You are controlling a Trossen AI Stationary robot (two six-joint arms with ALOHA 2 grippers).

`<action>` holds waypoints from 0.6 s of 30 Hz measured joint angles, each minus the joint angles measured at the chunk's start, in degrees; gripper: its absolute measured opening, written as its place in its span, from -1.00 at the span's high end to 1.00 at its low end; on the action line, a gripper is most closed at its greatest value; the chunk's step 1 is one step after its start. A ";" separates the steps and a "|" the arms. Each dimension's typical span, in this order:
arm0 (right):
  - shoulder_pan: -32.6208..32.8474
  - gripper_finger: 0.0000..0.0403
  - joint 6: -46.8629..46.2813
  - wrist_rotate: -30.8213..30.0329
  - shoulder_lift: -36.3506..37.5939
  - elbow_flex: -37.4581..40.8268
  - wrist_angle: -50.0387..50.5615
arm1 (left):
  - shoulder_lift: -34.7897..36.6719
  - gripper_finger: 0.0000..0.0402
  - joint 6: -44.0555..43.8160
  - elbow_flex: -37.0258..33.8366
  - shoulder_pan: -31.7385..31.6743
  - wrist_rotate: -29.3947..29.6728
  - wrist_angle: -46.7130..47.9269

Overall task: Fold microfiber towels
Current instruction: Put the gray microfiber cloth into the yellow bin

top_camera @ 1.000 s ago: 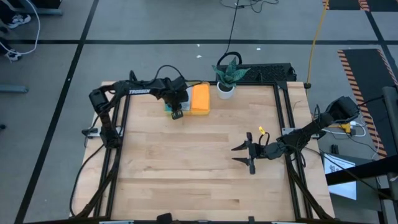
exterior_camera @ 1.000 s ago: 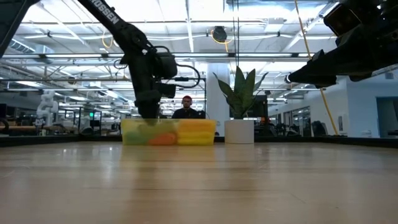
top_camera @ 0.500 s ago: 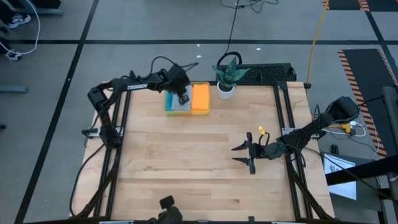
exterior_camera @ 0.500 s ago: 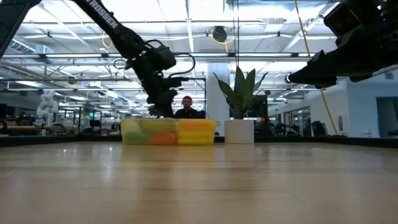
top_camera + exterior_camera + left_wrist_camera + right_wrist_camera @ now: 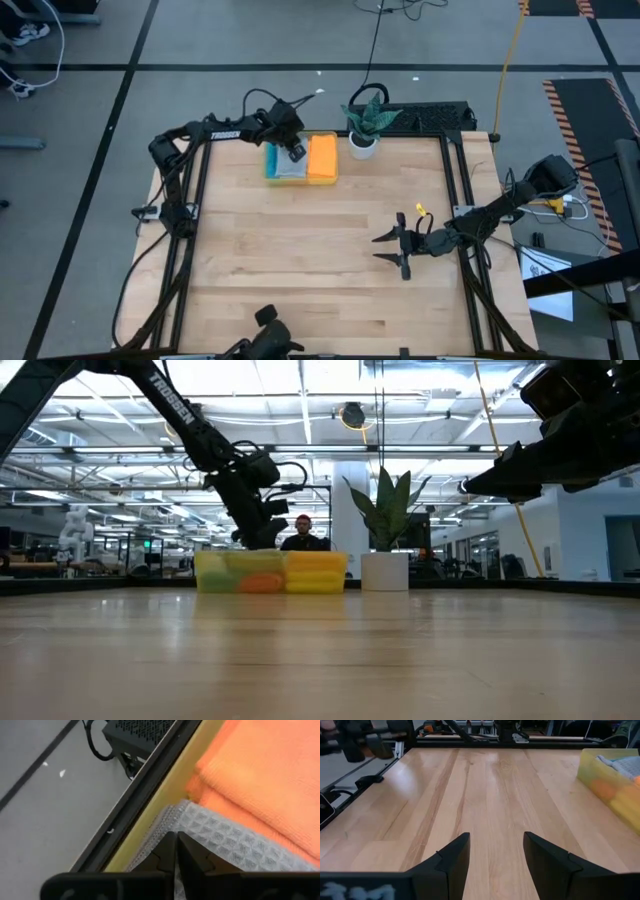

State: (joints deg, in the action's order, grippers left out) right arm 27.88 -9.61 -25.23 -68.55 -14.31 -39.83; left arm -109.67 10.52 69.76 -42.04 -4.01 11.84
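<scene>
A translucent yellow tray [image 5: 268, 158] stands at the table's far edge and holds folded towels. A light grey towel [image 5: 287, 168] lies on top at its left, an orange one [image 5: 322, 158] at its right. Orange and yellow cloth show through the wall in the low view [image 5: 262, 584]. My left gripper [image 5: 293, 150] is shut just above the tray's far part. In the left wrist view its tips [image 5: 175, 845] stand over the grey towel's far edge [image 5: 170, 815], next to the orange towel [image 5: 260, 770]. My right gripper [image 5: 398, 250] is open and empty over the table's right half. My left gripper points down and toward the far edge, its shut fingertips over the grey towel's far edge [image 5: 172, 822] beside the tray's far wall [image 5: 165, 795]. I cannot tell whether they touch the towel; the fingers hide the spot.
A potted plant [image 5: 362, 140] stands right of the tray at the far edge. Bare wood [image 5: 300, 250] lies between the tray and the near edge. A person [image 5: 300, 538] shows behind the tray in the low view. A dark thing [image 5: 265, 322] shows at the near edge.
My left gripper has risen out of the tray's near left part and gone toward the far edge, tipping to point more toward that edge. It now stands over the tray's far part. A dark thing has come further into view at the near edge.
</scene>
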 joint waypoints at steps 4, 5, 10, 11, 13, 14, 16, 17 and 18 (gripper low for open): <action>0.00 0.13 0.20 0.00 0.00 0.00 -0.02 | 2.76 0.89 1.30 -0.01 1.13 0.98 0.40; 0.00 0.13 0.21 0.00 0.00 0.02 0.01 | 3.58 0.89 1.56 0.04 1.44 1.40 0.22; 0.00 0.13 0.17 0.00 0.00 0.00 0.04 | 6.43 0.89 2.91 0.07 2.34 2.99 5.18; -0.02 0.13 0.02 0.00 0.00 0.02 0.02 | 6.48 0.89 2.93 0.07 2.36 3.44 7.05; 0.00 0.13 0.02 0.00 0.00 0.02 0.19 | 6.32 0.89 3.00 0.02 2.12 4.71 10.56; 0.00 0.13 0.00 0.00 0.00 0.00 0.18 | 6.19 0.90 3.14 -0.17 1.94 5.51 11.88; 0.00 0.13 -0.04 0.00 0.00 0.01 0.17 | 5.88 0.90 3.39 -1.04 1.50 6.39 12.11; -0.01 0.13 -0.03 0.00 0.00 0.00 0.17 | 5.80 0.90 3.37 -1.84 1.31 6.60 12.01; -0.01 0.13 -0.02 0.00 0.00 0.00 0.05 | 5.78 0.90 3.35 -2.70 1.05 6.60 11.74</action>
State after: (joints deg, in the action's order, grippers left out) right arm 27.87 -9.63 -25.23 -68.55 -14.31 -39.78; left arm -103.90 13.87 67.05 -40.99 2.59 23.58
